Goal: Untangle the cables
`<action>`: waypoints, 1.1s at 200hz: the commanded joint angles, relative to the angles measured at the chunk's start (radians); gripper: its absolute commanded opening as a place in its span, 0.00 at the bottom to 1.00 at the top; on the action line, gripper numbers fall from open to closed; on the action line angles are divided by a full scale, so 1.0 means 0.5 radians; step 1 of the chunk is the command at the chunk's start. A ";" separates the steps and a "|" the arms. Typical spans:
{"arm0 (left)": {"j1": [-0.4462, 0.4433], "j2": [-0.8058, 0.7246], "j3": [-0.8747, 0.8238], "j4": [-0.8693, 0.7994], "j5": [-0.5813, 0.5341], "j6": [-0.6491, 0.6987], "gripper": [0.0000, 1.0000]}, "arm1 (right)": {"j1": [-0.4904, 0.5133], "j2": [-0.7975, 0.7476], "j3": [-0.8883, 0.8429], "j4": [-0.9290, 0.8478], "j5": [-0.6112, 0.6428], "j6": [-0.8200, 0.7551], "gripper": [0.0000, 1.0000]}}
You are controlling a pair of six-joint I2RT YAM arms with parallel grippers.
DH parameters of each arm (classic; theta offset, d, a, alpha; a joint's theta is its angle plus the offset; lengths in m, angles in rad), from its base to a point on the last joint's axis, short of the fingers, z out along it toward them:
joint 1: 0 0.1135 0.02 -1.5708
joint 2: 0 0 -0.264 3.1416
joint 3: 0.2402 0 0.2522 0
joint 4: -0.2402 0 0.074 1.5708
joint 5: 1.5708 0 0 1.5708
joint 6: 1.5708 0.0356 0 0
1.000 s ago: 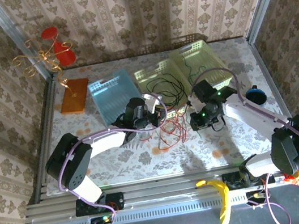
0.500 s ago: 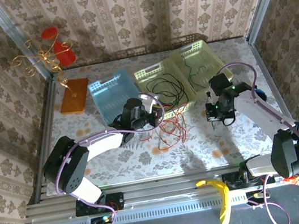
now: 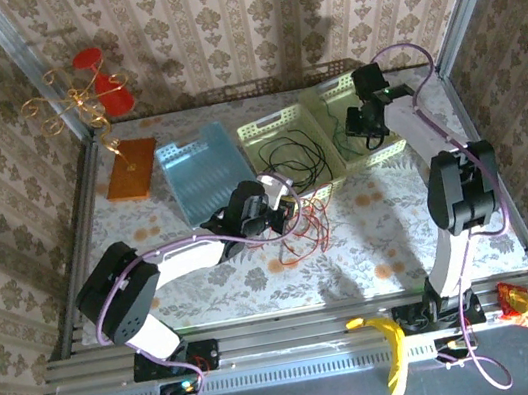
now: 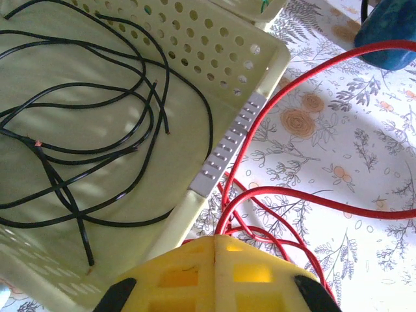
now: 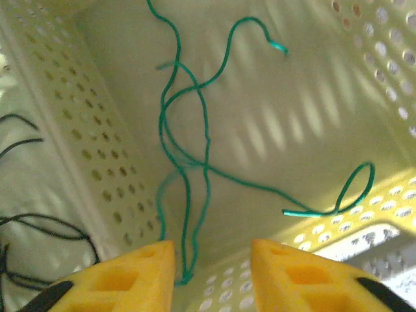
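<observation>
Cables: one red cable [image 4: 312, 195], several black cables [image 4: 97, 156], at least two green cables [image 5: 205, 149].
Baskets, three: one blue basket [image 3: 204, 172]; two pale yellow baskets, middle [image 3: 267, 122] and right [image 3: 334, 82].
One orange board [image 3: 132, 169], one banana [image 3: 390, 344], one snack packet [image 3: 515, 305].

1. The back of the tabletop [image 3: 382, 238] is taken up by three baskets side by side: a blue basket [image 3: 200, 168], a middle basket [image 4: 221, 65] and a right basket [image 5: 91, 130].
2. The middle basket's floor is crossed by the black cables [image 4: 40, 149], the right basket's by the green cables [image 5: 207, 156].
3. Loops of the red cable [image 3: 301, 227] are spread just beside the middle basket's near wall.
4. Open tabletop is left at the near right, bounded by the right arm [image 3: 461, 190].
5. The near left is spanned by the left arm [image 3: 182, 255].
</observation>
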 commanded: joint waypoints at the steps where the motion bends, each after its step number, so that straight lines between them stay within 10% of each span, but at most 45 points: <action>1: -0.003 -0.118 0.053 -0.071 -0.015 0.004 0.00 | 0.046 -0.145 0.015 0.032 0.114 0.000 0.41; 106: -0.012 -0.400 0.489 -0.260 0.180 0.053 0.00 | 0.151 -1.353 -1.353 0.403 0.261 0.071 0.42; 164: -0.104 -0.487 0.853 -0.407 0.298 0.214 0.00 | 0.149 -1.470 -1.443 0.387 0.346 0.045 0.42; 220: -0.085 -0.428 0.765 -0.658 0.060 0.253 0.00 | 0.291 -1.362 -1.448 0.390 -0.186 -0.036 0.45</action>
